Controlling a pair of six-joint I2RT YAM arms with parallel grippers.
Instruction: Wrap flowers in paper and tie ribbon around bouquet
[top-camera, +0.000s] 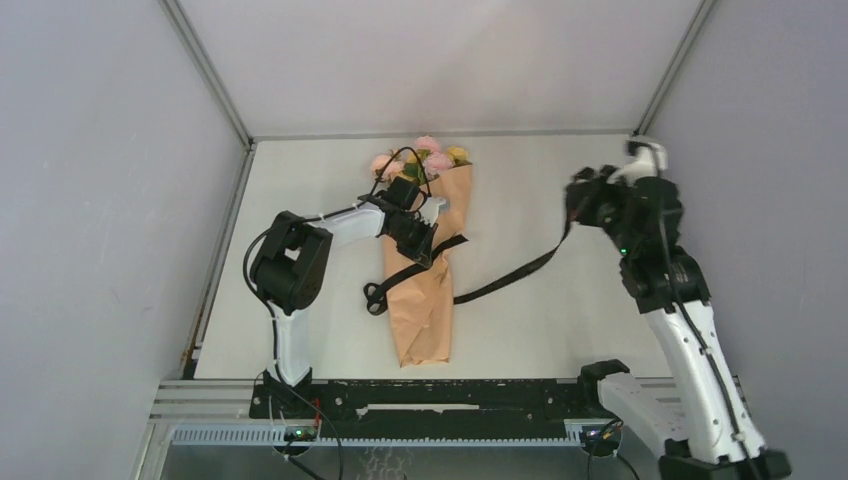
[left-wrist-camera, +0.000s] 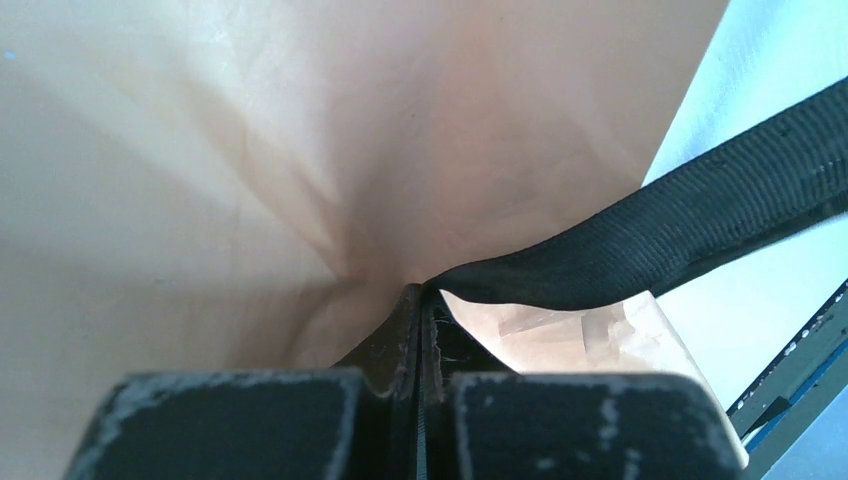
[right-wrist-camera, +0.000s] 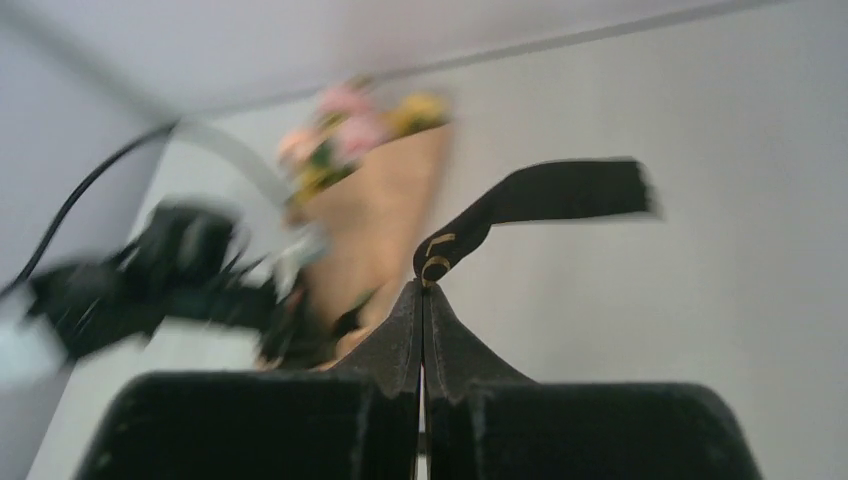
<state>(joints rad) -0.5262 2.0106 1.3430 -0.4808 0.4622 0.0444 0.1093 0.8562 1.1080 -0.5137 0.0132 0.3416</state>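
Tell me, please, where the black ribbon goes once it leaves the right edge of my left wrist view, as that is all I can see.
Observer: The ribbon runs from the bouquet off to the right, up to the right gripper.
Operator: Thank you. Does that gripper actually have hold of it?
Observer: Yes, its fingers are shut on the ribbon, close to the end with the gold lettering.
Operator: And which way does the bouquet point?
Observer: It lies with the flowers at the far end, away from the arm bases.
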